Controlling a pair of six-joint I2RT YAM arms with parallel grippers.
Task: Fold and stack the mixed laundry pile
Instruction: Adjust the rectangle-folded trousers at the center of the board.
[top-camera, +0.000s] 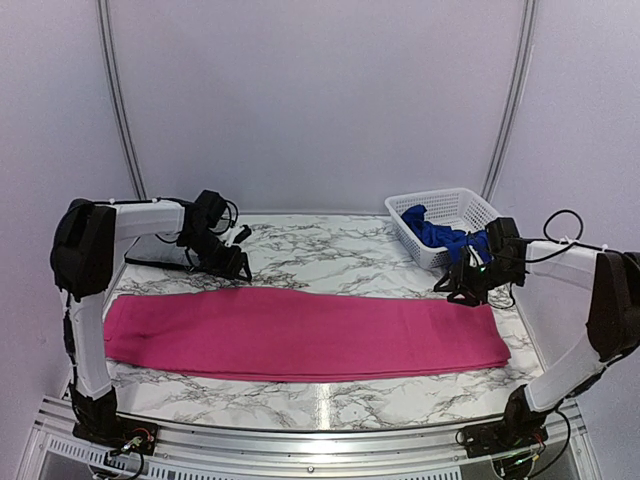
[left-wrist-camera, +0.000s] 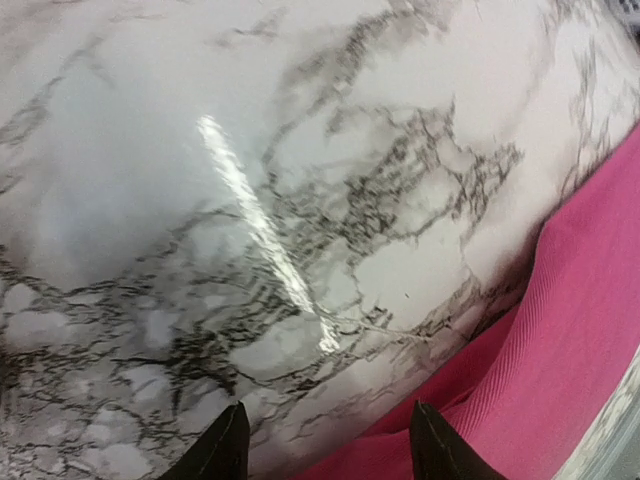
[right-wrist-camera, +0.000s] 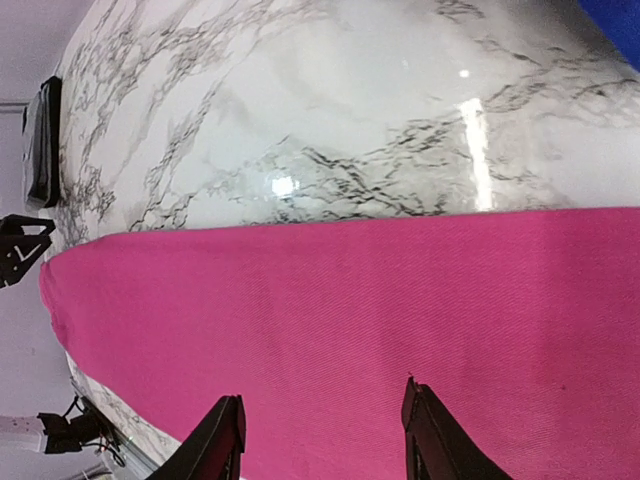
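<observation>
**Left pincer** (left-wrist-camera: 328, 452): released, its jaws apart with nothing between them. It is poised over the bare marble bench (top-camera: 330, 250), just beyond the far left edge of the magenta-pink garment (top-camera: 300, 335). A dark grey tray (top-camera: 150, 256) lies further beyond that edge.

**Garment:** it lies flat as a long band across the bench, apparently already folded lengthwise.

**Right pincer** (right-wrist-camera: 322, 440): likewise released and empty, hovering above the garment's far right end. Behind that end, the royal blue garment (top-camera: 440, 237) sits bunched in the white mesh basket (top-camera: 470, 200), not yet folded.

**Step in hand:** this appears to be shortening the band. To do it well, each pincer should probably descend onto its own end. It should pinch all layers at the edge rather than the top layer alone, then lift evenly so the cloth neither drags nor wrinkles.
</observation>
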